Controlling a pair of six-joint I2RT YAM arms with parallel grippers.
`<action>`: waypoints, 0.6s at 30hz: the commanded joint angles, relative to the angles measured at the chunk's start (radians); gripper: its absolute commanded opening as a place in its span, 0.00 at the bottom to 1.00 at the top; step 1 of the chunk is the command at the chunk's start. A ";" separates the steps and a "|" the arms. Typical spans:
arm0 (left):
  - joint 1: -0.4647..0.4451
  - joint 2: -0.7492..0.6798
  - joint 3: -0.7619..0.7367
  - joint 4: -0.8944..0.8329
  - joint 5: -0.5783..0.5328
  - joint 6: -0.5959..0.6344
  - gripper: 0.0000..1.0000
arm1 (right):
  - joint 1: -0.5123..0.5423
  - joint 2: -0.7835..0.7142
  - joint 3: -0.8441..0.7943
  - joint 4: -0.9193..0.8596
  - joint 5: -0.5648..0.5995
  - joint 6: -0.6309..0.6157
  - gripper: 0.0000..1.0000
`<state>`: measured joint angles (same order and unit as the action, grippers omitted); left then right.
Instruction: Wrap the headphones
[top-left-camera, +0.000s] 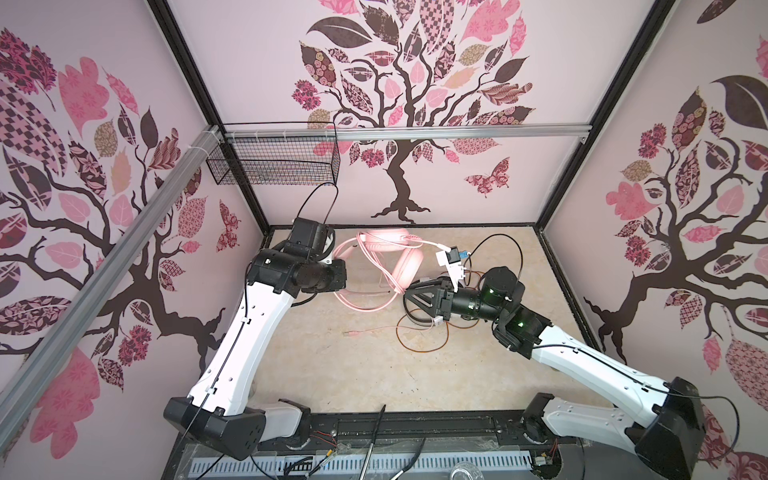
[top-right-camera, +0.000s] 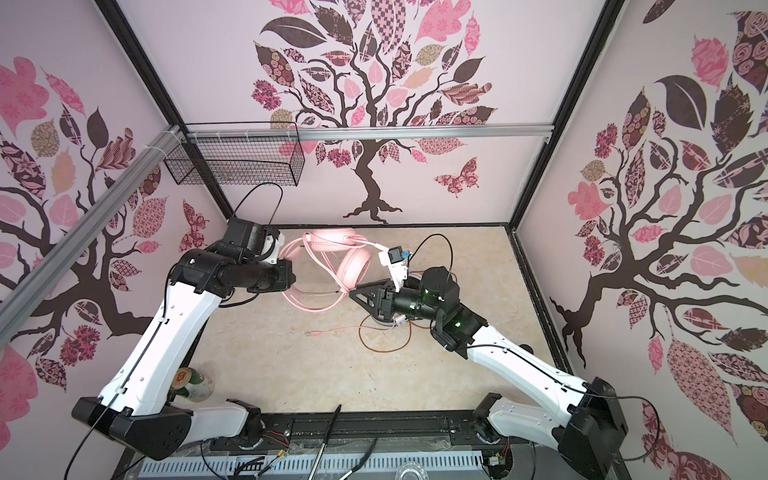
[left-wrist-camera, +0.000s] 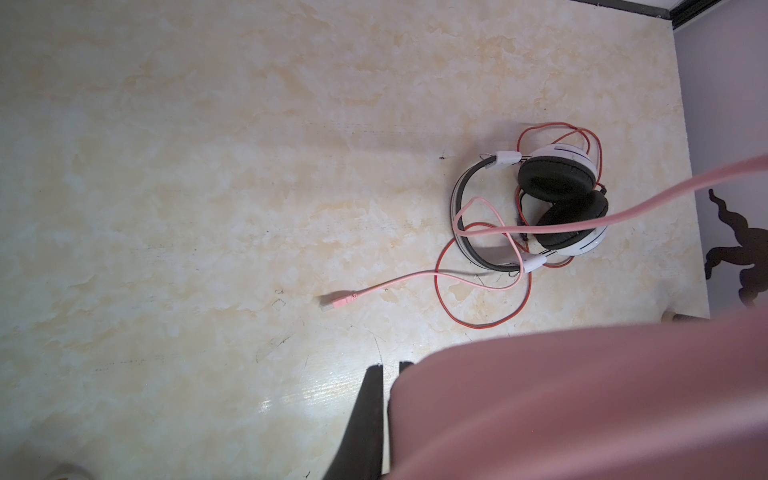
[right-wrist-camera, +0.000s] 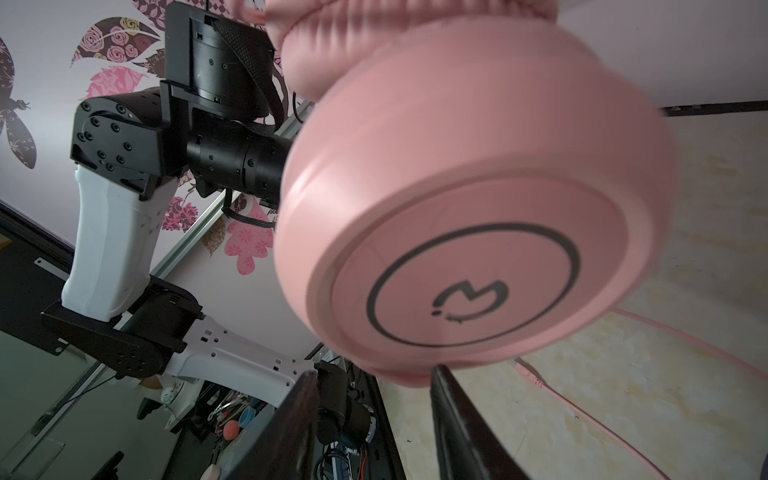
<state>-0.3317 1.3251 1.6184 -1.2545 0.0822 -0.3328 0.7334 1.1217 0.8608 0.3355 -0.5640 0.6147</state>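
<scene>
The left gripper, clamped on the pink headset, holds it above the table so its pink cord hangs free (for winding, I judge). The right gripper has its jaws apart at the rim of one earcup. Beneath, that cord crosses the white-and-black headset and its orange-red cord: a likely snag.

The marbled tabletop bears the white-and-black headset and the pink plug.

Both top views look bright and even to me, edges bowed; lower-middle glare on the bench, pink headset blurred in both wrist views.
</scene>
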 joint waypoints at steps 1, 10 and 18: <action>-0.009 -0.003 0.036 0.070 0.067 -0.016 0.00 | 0.013 -0.021 0.007 -0.034 -0.013 -0.028 0.42; -0.009 -0.002 0.040 0.067 0.055 -0.015 0.00 | 0.030 -0.071 0.040 -0.238 0.135 -0.135 0.27; -0.009 0.001 0.033 0.071 0.062 -0.020 0.00 | 0.052 -0.171 0.012 -0.275 0.169 -0.220 0.36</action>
<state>-0.3386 1.3293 1.6184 -1.2503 0.0990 -0.3363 0.7807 0.9253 0.8524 0.0746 -0.3553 0.4313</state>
